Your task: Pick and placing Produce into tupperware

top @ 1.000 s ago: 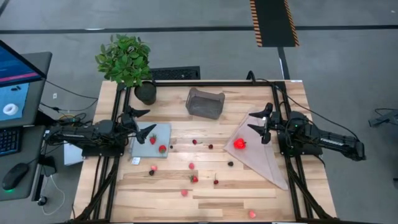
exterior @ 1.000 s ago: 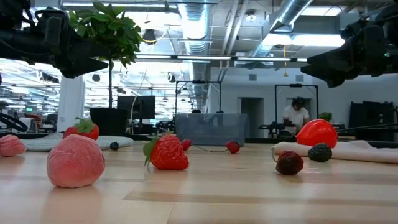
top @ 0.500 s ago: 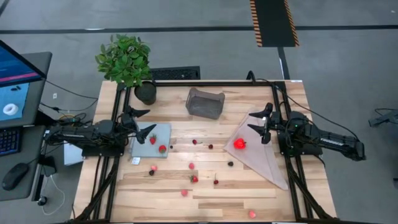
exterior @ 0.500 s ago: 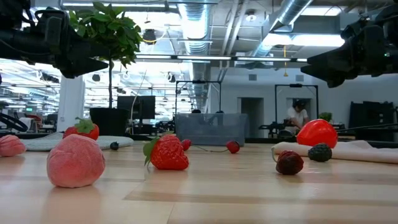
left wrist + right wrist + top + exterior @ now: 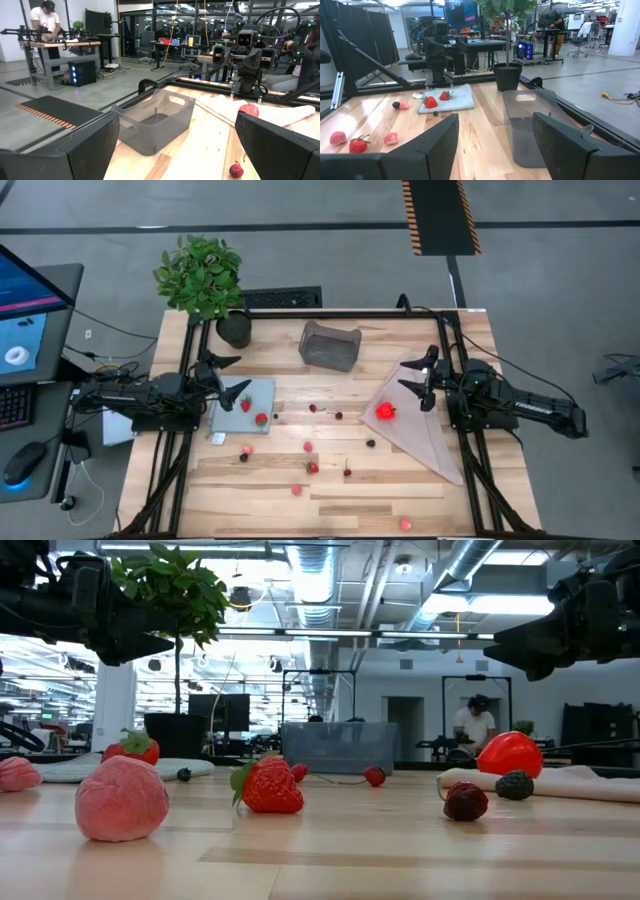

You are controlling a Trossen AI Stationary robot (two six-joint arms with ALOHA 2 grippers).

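Overhead, a wooden table [image 5: 400, 480] stands on grey floor; the low view shows a workshop with a person [image 5: 476, 725] behind it. The tub [image 5: 329, 345] sits at the far middle, its inside hard to make out. Two strawberries [image 5: 261, 419] lie on a mat [image 5: 262, 393], one red round fruit [image 5: 386, 411] on a cloth [image 5: 430, 442], about ten berries [image 5: 308, 447] scattered between. Left gripper [image 5: 232, 379] and right gripper [image 5: 420, 373] hover spread apart, empty.

In the overhead shot the produce [image 5: 309, 447] is small, but the strawberries can still be told by their green tops. The low view cuts off both arms at its upper edge, and a pink piece [image 5: 15, 773] is clipped at the side.
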